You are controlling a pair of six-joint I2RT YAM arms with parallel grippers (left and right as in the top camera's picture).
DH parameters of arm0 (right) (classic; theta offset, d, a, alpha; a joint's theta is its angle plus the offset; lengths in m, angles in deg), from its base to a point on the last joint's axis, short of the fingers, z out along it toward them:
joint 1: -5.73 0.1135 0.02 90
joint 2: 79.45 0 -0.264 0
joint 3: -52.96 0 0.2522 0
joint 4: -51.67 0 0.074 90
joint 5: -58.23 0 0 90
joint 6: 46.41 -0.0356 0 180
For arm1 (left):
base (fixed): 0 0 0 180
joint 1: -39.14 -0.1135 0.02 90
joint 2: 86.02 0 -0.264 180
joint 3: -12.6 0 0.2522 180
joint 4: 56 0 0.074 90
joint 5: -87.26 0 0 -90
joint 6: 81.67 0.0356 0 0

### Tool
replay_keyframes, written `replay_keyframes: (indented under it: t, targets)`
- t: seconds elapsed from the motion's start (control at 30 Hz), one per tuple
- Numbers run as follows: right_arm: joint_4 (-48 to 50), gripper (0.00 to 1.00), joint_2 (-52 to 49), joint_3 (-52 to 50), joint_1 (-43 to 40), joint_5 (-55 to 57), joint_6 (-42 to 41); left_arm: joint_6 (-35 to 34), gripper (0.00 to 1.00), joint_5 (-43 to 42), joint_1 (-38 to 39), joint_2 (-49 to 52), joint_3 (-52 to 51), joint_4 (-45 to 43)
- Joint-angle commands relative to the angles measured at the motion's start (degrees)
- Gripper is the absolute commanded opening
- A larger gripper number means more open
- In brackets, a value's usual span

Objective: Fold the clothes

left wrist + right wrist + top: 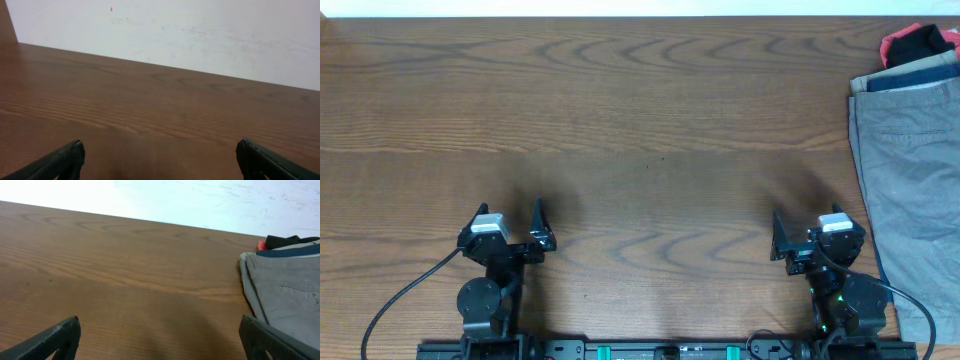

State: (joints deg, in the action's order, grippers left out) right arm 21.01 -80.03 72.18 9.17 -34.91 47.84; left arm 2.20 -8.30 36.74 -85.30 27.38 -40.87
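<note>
Grey-green shorts lie on top of a stack of clothes at the table's right edge; they also show in the right wrist view. Under them at the far right corner lie navy, tan and red/black garments. My left gripper is open and empty near the front left, far from the clothes. My right gripper is open and empty near the front right, just left of the shorts' edge. In both wrist views only bare wood lies between the fingers.
The wooden table runs wide between the arms and the far edge. A white wall stands behind the table. The arm bases and cables sit at the front edge.
</note>
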Motion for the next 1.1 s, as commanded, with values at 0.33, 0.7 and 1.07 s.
replay_keyframes:
  t: [0.33, 0.7, 1.07]
  targets:
    - [4.11, 0.99, 0.20, -0.26, -0.15, -30.18, -18.75, 0.33, 0.98, -0.55, 0.28, -0.04, -0.79, 2.21]
    - [29.03, 0.99, 0.15, -0.24, -0.15, -30.77, -30.10, 0.33, 0.98, -0.55, 0.28, -0.04, -0.79, 2.21]
    - [33.11, 0.99, -20.24, 14.38, -0.15, -15.30, -13.51, 0.33, 0.98, -0.55, 0.28, -0.04, -0.79, 2.23]
